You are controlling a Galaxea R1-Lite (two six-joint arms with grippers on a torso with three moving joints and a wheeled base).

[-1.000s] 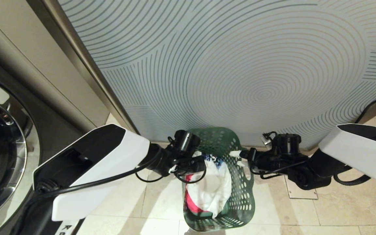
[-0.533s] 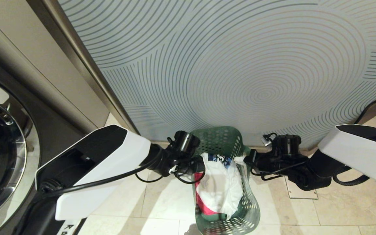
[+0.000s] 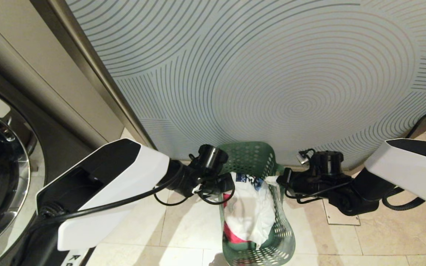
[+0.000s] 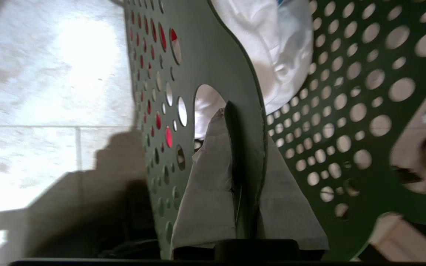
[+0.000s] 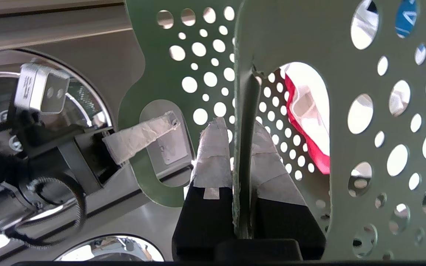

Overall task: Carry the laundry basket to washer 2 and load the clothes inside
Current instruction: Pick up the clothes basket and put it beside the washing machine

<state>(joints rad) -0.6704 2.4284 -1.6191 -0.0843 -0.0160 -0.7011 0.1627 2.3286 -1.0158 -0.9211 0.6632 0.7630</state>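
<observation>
1. The laundry basket is seen at the lower centre of the head view, in front of the patterned wall panel, with tiled floor below it.
2. The left gripper is pinched on the basket's wall at the handle side; in the left wrist view its taped fingers are pressed onto the green plastic from both faces.
3. The right gripper is clamped likewise on the opposite wall, as shown in the right wrist view, where the fingers squeeze the rim.
4. The clothes are lying inside the basket, white on top with pink-red beneath.
5. A dark front-load washer is visible at the left edge of the head view; its numeral cannot be told.
6. The grasp is judged done; carrying to washer 2 and loading are judged left to do.
</observation>
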